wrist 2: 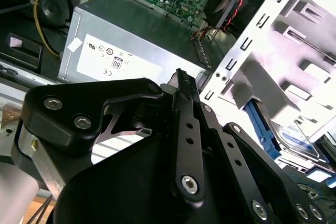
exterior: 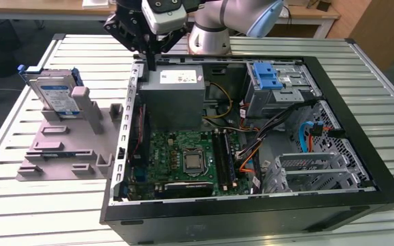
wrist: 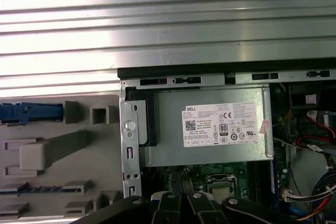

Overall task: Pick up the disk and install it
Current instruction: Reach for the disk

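Observation:
The disk (exterior: pixel 55 93), silver with a white-and-blue label and a blue frame, stands upright on edge in the grey slotted stand (exterior: pixel 67 146) at the exterior view's left, beside the open computer case (exterior: pixel 252 210). Its blue edge shows in the first wrist view (wrist: pixel 26 113) and part of it in the second wrist view (wrist 2: pixel 291 140). My gripper (exterior: pixel 151 62) hangs over the case's back corner nearest the stand, above the power supply (exterior: pixel 173 97). In both wrist views its fingers (wrist 2: pixel 184 108) (wrist: pixel 181 203) are shut together with nothing between them. It is well apart from the disk.
Inside the case lie the motherboard (exterior: pixel 183 154), cables (exterior: pixel 299 133) and a metal drive bay topped by a blue latch piece (exterior: pixel 269 77). The case and stand rest on a slatted metal table (exterior: pixel 39 205). A wooden desk (exterior: pixel 320 13) stands behind.

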Robot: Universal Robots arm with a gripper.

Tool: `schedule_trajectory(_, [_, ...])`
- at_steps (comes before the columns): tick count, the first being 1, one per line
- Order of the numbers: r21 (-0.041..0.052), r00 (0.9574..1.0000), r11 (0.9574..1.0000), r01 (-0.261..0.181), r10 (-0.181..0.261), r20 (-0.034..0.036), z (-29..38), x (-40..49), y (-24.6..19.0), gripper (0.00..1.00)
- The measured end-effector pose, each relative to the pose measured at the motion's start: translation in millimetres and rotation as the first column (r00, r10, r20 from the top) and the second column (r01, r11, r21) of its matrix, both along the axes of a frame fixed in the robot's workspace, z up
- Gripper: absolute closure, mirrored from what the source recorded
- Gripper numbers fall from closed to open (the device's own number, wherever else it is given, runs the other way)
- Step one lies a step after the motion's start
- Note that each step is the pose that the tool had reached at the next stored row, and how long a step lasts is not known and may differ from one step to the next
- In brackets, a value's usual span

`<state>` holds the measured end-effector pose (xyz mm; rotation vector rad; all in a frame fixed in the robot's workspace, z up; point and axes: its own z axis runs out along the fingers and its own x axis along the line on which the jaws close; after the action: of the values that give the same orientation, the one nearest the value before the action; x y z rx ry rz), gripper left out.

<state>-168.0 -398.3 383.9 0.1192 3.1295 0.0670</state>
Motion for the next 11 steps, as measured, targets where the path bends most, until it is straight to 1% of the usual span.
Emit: schedule_trajectory(11, [0.0,1.0,1.0,0.0,0.0,-0.0017,-1.1,-4.6,0.0,0.89])
